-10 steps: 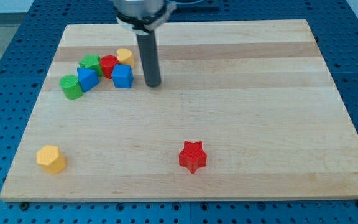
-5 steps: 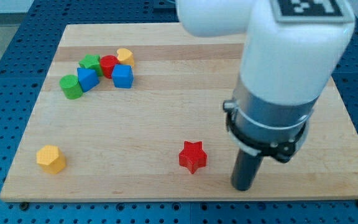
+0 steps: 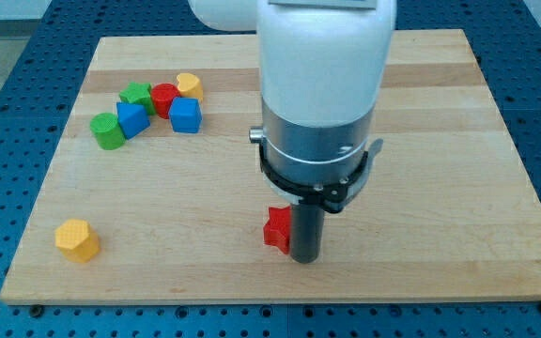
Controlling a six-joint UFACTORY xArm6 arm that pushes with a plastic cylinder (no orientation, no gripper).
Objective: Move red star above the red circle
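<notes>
The red star lies near the view's bottom centre, half hidden behind my rod. My tip touches the board right against the star's right and lower side. The red circle sits in a cluster at the view's upper left, far from the star and tip.
Around the red circle are a green block, a yellow block, two blue blocks and a green cylinder. A yellow hexagon lies at the lower left. The wooden board sits on a blue perforated table.
My tip went from beside the cluster at upper left to the board's lower right, then moved left up against the red star. The star has shifted slightly left.
</notes>
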